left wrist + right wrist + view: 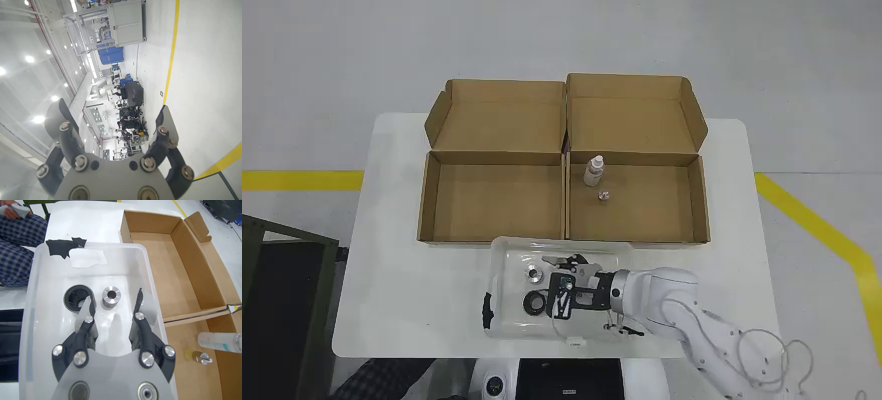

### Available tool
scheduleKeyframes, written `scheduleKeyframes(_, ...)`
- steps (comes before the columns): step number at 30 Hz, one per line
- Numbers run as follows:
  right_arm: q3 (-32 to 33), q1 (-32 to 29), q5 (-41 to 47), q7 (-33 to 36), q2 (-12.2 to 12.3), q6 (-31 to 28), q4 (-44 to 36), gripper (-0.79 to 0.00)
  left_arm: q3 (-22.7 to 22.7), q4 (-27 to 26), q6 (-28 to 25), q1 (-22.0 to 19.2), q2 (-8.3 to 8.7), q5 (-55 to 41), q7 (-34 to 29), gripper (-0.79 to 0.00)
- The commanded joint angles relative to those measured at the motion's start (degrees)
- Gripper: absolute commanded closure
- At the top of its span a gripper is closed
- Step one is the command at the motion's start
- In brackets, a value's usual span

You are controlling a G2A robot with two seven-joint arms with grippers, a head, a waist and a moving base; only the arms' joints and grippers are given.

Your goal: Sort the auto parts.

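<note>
— Where is the right gripper (113,304)?
— Above the clear plastic bin (149,275), which sits at the near edge of the white table (392,250). Its fingers are about half open, with nothing between them.
— And the parts?
— Two stand on the bin floor, upright and side by side. A steel bushing (111,297) with a bore through it sits just ahead of the gap between the fingers. Next to it is a larger black linear bearing (75,298). One fingertip (88,305) overlaps its rim in the wrist view.
— Anything crowding the gripper?
— The other finger is above the bin, near the wall on the side toward the cardboard boxes. The bin's left end carries torn black tape (62,247) and a white paper label (87,258).
— The boxes?
— Two open ones lie side by side behind the bin, lids folded back: the left box (492,200) and the right box (662,205). The right one holds a small white bottle (594,170) and a little metal fitting (606,196), close together near the shared wall.
— The left gripper (113,106)?
— Wide open, gripping nothing, and facing a workshop floor with a yellow line (171,56).
</note>
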Motion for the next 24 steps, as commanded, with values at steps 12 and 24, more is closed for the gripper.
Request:
scheduleKeyframes(12, -3.8, 5.2, 1.2, 1.0, -1.8, 1.2, 6.2, -0.372, 0.0, 0.0, 0.0, 0.0, 0.0, 0.0, 0.0, -0.785)
scheduleKeyframes(24, -7.6, 8.6, 2.4, 1.5, -3.5, 1.4, 11.7, -0.372, 0.0, 0.0, 0.0, 0.0, 0.0, 0.0, 0.0, -0.785)
